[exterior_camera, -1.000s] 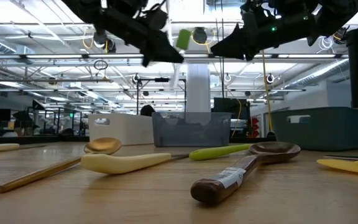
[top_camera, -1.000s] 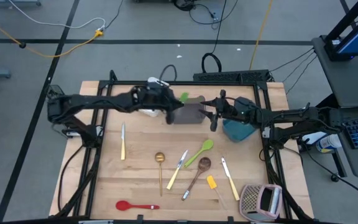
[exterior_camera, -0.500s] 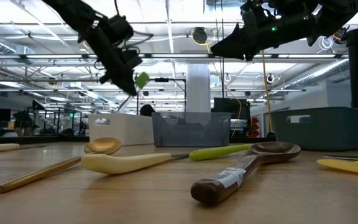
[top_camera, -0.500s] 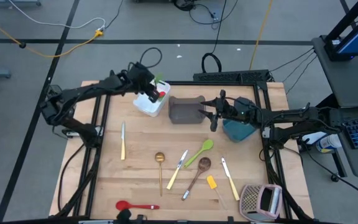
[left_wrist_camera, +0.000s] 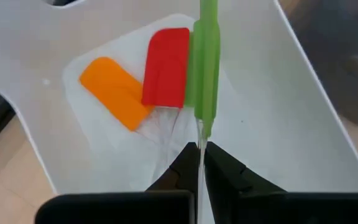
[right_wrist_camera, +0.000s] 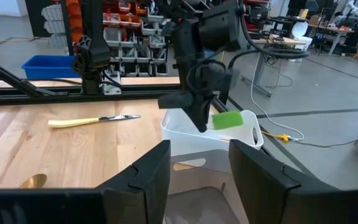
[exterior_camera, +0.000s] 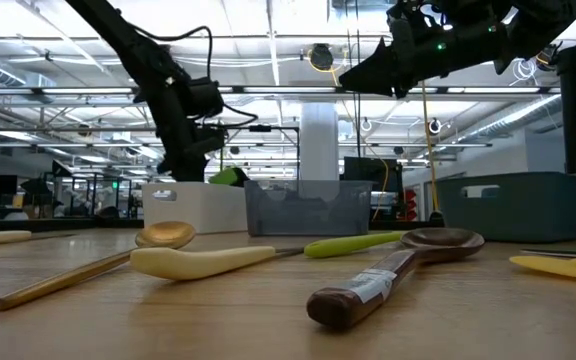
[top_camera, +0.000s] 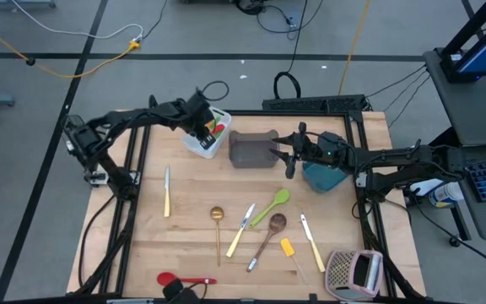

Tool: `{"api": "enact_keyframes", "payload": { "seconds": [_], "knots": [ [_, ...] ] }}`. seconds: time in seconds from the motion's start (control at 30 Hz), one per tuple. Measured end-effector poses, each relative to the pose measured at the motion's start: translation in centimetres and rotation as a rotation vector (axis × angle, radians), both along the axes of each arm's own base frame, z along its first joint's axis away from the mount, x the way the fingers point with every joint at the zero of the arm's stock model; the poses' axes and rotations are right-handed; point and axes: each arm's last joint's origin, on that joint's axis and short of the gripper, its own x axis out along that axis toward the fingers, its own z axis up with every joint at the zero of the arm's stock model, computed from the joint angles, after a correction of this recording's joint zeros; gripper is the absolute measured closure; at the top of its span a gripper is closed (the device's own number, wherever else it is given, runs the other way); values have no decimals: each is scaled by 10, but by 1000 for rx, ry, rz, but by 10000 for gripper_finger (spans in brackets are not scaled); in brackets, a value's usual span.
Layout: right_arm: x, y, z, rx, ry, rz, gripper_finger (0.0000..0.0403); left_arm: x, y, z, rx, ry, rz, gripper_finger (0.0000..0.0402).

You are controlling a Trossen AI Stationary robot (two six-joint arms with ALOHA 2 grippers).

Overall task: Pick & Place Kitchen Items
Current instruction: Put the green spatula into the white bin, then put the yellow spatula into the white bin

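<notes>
Over the white tub (left_wrist_camera: 328, 124), left claw (left_wrist_camera: 199, 163) clenched on green spatula's (left_wrist_camera: 205, 68) handle, blade ahead of its tips

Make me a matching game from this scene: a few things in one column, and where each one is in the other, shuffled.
Things:
1. green spatula
2. red spoon
3. grater
4. right hand

Places:
A. over the grey tub
B. table's near right corner
C. pinched in the left hand, over the white tub
D. near edge of the table, left of centre

Pairs: 1-C, 2-D, 3-B, 4-A
</notes>
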Motion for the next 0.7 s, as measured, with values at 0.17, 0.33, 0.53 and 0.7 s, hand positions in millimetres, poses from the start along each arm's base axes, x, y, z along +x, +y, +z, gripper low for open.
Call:
{"api": "enact_keyframes", "payload": {
  "seconds": [0.17, 0.33, 0.53, 0.7],
  "knots": [
    [0, 0, 0, 0, 0, 0, 247, 0, 3, -7, 33, 57, 35, 383],
    [0, 0, 0, 0, 0, 0, 247, -1, 4, -6, 73, 84, 59, 353],
    [0, 0, 0, 0, 1, 0, 247, 0, 6, -5, 116, 86, 79, 300],
    [0, 0, -2, 3, 15, 0, 247, 0, 6, -1, 134, 77, 107, 273]
  ]
}}
